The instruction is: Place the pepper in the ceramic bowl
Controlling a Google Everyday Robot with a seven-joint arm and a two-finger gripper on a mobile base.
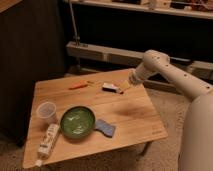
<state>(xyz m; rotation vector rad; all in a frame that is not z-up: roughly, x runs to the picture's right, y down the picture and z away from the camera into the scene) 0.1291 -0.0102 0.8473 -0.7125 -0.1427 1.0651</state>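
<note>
At upper centre, the pepper (pixel 78 86) lies on the table (pixel 131 114), above the bowl (pixel 63 118). The pincer (pixel 122 89) sits to its right; its state cannot be told. The pepper is likely light, firm and smooth: grip across mid-body.

Robotics lab, hand (pixel 122 89) over wooden table (pixel 127 117), metal shelving (pixel 95 51) behind

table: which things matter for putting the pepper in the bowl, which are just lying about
For the job: pepper, ceramic bowl, gripper over the table at its far side.
Lying about: plastic cup, blue sponge, white bottle, black-and-white flat object.
</note>
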